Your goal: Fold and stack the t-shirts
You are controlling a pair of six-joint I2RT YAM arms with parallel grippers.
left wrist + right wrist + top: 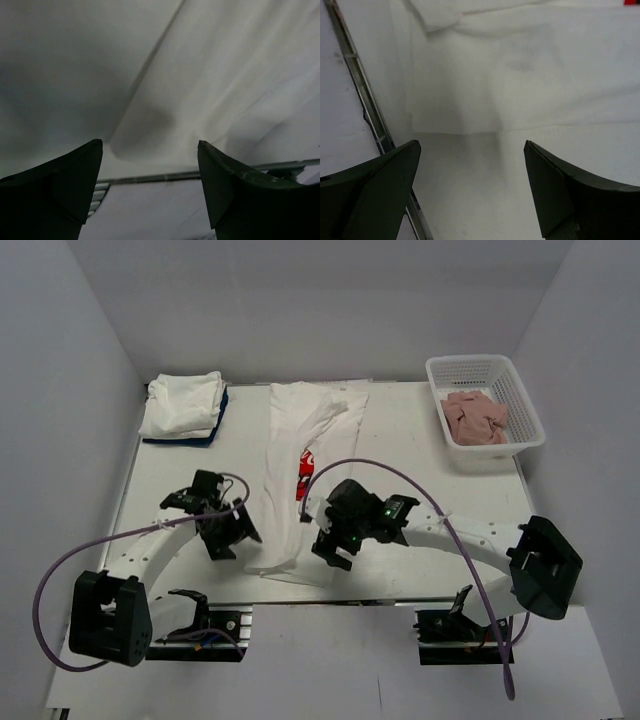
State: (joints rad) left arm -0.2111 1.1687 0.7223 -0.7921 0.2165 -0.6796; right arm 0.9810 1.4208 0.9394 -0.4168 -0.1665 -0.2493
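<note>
Slippage is the main risk. The shirt (290, 470) lies in the middle of the table (420, 450) as a long narrow strip running front to back, its red print (305, 476) peeping out near the middle of its width. For the next fold, both near corners probably have to rise together. If one gripper pinches only the top layer, or closes on bare table beside the hem, the strip will likely twist or fall open as it lifts. Uneven height or pace between the arms would skew the fold, and the bundle would then sit badly on the stack (183, 405) at the back left. The near hem is also close to the table's front edge, so a drag toward the bases could pull cloth over it.

The left gripper (228, 537) is at the strip's left edge near the hem, and the right gripper (335, 552) is at its right edge. In both wrist views the fingers stand wide apart with nothing between them, looking down on white cloth and the table edge. Whether any fingertip touches the fabric, I cannot tell.

A basket (522, 392) holding pink cloth (475, 418) sits at the back right, well apart.
</note>
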